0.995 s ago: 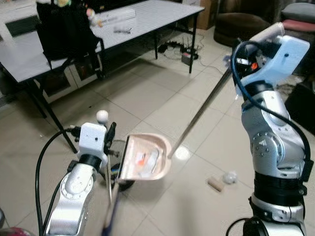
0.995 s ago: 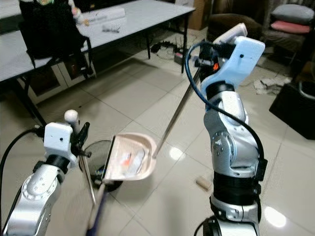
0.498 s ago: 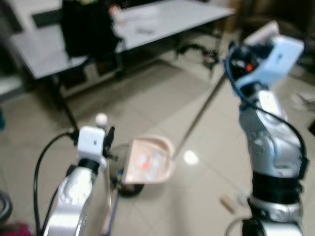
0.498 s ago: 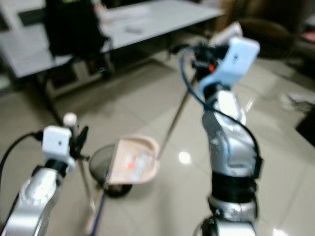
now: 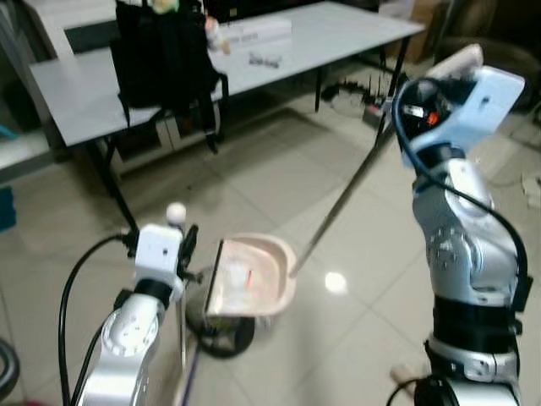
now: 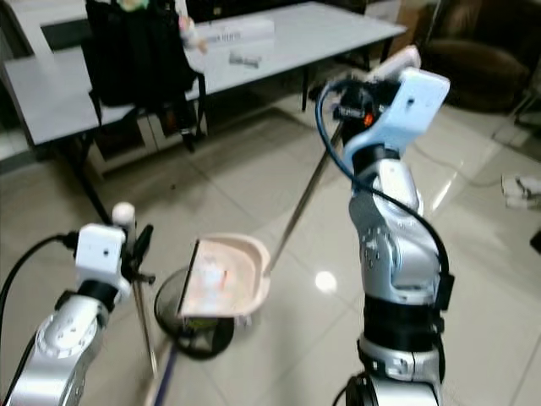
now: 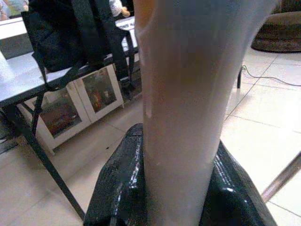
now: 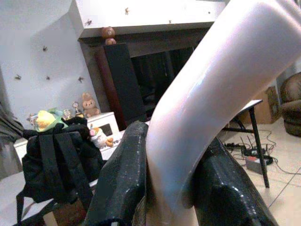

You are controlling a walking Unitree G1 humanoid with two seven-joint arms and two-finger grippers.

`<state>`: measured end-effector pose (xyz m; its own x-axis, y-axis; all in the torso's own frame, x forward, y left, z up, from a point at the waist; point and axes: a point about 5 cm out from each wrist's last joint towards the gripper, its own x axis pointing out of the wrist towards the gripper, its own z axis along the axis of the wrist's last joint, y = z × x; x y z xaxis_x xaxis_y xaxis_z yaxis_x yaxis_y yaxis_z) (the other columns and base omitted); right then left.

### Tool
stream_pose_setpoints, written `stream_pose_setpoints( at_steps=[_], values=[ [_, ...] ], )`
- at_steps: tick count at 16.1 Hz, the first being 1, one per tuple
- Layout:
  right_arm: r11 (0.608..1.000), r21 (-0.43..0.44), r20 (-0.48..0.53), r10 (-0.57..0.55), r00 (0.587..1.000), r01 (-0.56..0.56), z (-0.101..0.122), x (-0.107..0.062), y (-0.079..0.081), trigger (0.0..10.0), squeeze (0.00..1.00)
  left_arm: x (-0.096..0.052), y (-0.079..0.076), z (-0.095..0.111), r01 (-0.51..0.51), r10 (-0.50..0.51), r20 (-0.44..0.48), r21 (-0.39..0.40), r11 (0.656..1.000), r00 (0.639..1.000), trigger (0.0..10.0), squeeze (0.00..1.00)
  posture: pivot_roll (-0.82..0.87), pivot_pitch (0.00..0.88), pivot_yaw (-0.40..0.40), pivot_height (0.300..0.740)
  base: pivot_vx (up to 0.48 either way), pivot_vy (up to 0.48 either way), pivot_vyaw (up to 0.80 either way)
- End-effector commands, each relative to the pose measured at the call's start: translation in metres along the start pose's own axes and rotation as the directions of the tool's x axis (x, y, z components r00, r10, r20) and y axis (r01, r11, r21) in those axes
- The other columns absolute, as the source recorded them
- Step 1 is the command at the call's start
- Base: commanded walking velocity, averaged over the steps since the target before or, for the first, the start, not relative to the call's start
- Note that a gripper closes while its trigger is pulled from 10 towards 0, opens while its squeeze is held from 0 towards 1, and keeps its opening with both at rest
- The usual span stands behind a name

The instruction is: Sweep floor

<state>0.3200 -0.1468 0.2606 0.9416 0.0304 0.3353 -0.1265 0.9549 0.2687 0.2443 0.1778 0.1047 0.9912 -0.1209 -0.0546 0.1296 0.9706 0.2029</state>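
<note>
Jaws clamped — right gripper [image 8: 164,188] on dustpan handle [image 8: 211,94].

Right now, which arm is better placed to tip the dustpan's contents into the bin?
Right. The right gripper grips the long pole whose lower end carries the dustpan, poised over the round bin. The left gripper clamps the broom handle.
</note>
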Motion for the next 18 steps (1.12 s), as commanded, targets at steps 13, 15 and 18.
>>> stream_pose_setpoints(
  at_steps=[13,15,18],
  values=[
    [0.992,-0.03,0.105,0.127,0.986,-0.125,0.003,0.0,0.019,10.0,0.0,-0.007,0.011,-0.007,-0.038,0.039,-0.019,0.049,0.998,0.999,10.0,0.0,-0.01,0.0,0.025,0.74,0.0,0.0,0.0],
    [0.975,-0.087,0.125,0.213,0.969,-0.203,0.002,-0.001,0.031,10.0,0.0,-0.006,0.01,-0.007,-0.034,0.035,-0.02,0.049,0.998,0.999,10.0,0.0,-0.01,0.0,0.028,0.74,0.0,0.0,0.0],
    [0.926,-0.162,0.14,0.363,0.921,-0.34,-0.007,-0.004,0.055,10.0,0.0,-0.006,0.01,-0.008,-0.03,0.032,-0.023,0.052,0.998,0.999,10.0,0.0,-0.01,0.0,0.027,0.74,0.0,0.0,0.0]
  ],
)
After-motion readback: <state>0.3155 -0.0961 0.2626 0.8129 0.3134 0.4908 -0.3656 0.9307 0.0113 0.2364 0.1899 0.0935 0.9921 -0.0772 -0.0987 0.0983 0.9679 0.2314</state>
